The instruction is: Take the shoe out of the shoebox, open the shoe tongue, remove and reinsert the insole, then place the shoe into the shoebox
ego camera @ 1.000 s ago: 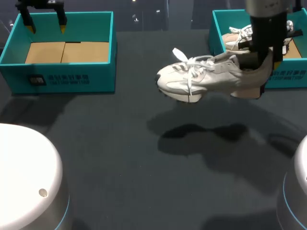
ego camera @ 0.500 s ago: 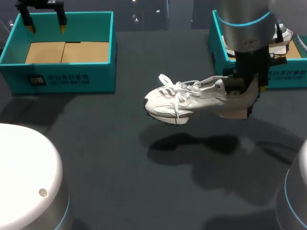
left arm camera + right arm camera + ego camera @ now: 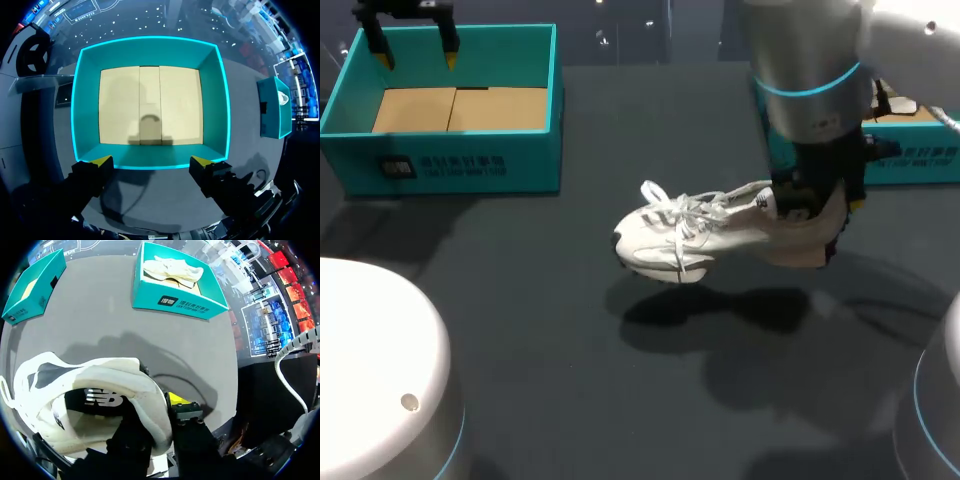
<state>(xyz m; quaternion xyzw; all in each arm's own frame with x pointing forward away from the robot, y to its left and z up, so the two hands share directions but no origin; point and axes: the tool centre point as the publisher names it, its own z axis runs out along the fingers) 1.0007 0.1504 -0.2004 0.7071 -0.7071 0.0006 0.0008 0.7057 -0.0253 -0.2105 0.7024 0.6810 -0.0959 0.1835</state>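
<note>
The right end effector (image 3: 817, 213) is clamped on the heel of the white shoe (image 3: 705, 232). In the right wrist view one finger sits inside the heel collar and the yellow-tipped one (image 3: 175, 399) presses on its outside. The shoe hangs off the dark desk (image 3: 520, 330) with its shadow below it, sole down. Its laced toe points away from this end effector, toward the left arm's side. Behind the end effector stands the teal right shoebox (image 3: 172, 297), holding a second shoe (image 3: 172, 267). The left end effector (image 3: 151, 161) holds nothing. Its fingers are spread wide and hover over the near wall of the left shoebox (image 3: 150, 47), whose cardboard floor lies ahead of them.
</note>
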